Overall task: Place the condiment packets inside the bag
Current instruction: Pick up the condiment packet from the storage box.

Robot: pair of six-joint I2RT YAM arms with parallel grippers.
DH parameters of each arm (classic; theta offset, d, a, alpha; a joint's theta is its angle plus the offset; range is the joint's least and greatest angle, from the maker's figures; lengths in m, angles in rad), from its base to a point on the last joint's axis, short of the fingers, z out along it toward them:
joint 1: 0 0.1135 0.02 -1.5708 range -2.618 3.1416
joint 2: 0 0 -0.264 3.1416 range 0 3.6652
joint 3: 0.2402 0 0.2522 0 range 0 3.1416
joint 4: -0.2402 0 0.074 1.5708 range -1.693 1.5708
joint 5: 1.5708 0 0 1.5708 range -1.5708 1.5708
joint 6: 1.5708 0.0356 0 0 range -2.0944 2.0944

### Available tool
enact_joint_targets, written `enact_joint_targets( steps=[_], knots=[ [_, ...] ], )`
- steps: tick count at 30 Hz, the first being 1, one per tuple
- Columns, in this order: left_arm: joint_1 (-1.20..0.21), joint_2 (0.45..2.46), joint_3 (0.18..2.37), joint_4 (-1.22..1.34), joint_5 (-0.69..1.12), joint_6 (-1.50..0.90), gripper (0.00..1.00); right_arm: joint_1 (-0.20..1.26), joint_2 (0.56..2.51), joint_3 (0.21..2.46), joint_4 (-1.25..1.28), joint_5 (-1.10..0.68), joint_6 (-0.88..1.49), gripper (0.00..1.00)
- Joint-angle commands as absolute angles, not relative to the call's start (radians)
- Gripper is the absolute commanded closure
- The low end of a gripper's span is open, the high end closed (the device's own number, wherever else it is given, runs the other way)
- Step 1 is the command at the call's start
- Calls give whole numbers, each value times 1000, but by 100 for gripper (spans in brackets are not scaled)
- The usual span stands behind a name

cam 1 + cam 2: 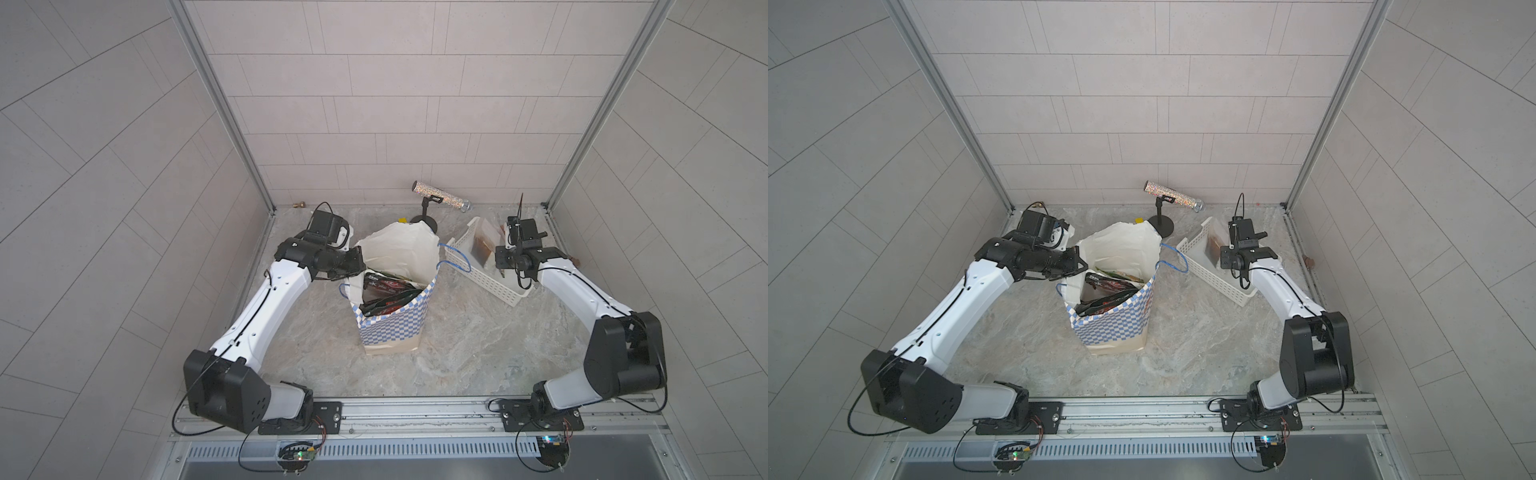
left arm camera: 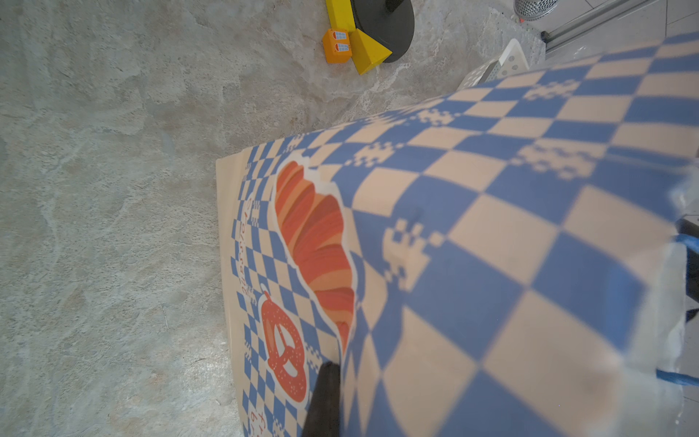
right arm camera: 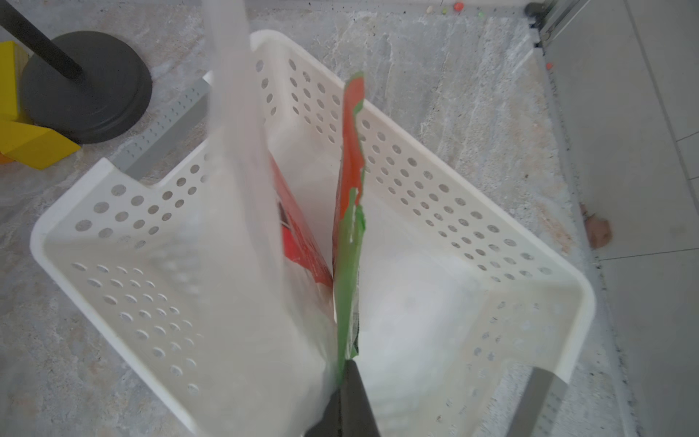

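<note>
Clamp at left of centre in both top views: the left gripper [image 1: 358, 258] has its fingers together on the left rim of the checkered paper bag [image 1: 392, 332], which stands upright mid-frame, mouth agape. One bag, and inside it a heap of dark and red condiment packets [image 1: 384, 293], at least three by my look, too tangled for an exact count. Moving right, one white perforated basket [image 1: 490, 286], and the right gripper [image 3: 348, 382] is down in it, fingers shut on the lower edge of a green-and-red packet [image 3: 350, 227]. A clear packet [image 3: 234, 189] stands alongside; whether it is pinched too, I cannot tell. Both stand on edge, long axis running up-frame from the fingers in the right wrist view. The bag's mouth lies left of that hold, so the nearer right arm looks set to lift and carry leftward.
</note>
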State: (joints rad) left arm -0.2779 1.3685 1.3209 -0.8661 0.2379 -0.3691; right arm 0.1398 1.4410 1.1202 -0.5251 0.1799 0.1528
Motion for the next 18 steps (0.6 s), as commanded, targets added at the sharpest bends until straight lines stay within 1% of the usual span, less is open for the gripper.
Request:
enact_joint_targets(
  steps=[1,6,12,18],
  knots=[
    [-287,1374,1329,-884,265,-359,100,163,1304,1180,-550,225,108,98],
    [-287,1369,1327,-882,261,-359,100,197,1229,1177,-538,179,81,98],
    [-287,1367,1326,-882,263,-360,100,253,1177,1174,-522,207,22,98],
    [-287,1366,1325,-882,260,-359,100,314,1105,1183,-479,170,-73,100]
  ],
)
